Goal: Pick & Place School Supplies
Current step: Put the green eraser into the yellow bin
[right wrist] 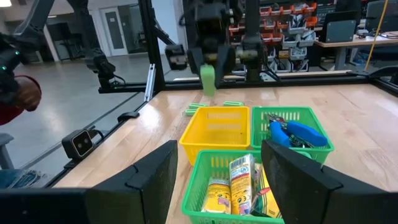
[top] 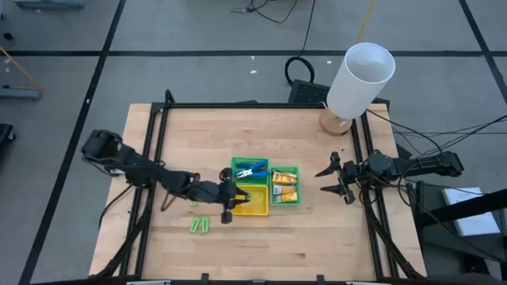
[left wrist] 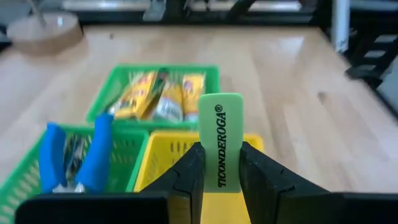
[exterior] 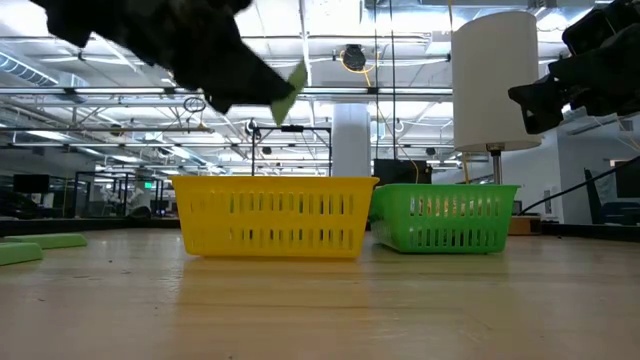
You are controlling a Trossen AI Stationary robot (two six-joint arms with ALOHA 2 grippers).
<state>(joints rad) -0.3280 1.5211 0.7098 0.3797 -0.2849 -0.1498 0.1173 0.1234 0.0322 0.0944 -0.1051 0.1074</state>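
Observation:
My left gripper point(top: 230, 204) is shut on a light-green stick point(left wrist: 221, 140) printed TICONDEROGA, well above the yellow tray point(top: 252, 198). In the right wrist view the stick point(right wrist: 208, 79) hangs over that tray's far side. A green tray point(top: 249, 168) holds blue-handled pliers point(left wrist: 74, 158). Another green tray point(top: 285, 186) holds yellow-orange packets point(left wrist: 158, 96). Loose green sticks point(top: 199, 225) lie flat on the table near the left arm. My right gripper point(top: 337, 180) waits open at the table's right edge. My left gripper pinches the stick's two long narrow edges point(left wrist: 204, 163) between its two fingers, on the stick's back half. The fingers come from the table's left, slanting down, and lie along the stick. Its free end point(exterior: 292, 85) juts past the fingertips, lifted clear above the yellow tray.
A big white cylinder point(top: 360, 79) on a wooden foot stands at the far right corner. The three trays sit close together in the table's middle. Black frame rails point(top: 154, 158) run along the table's left and right sides. Bare wood lies in front of the trays.

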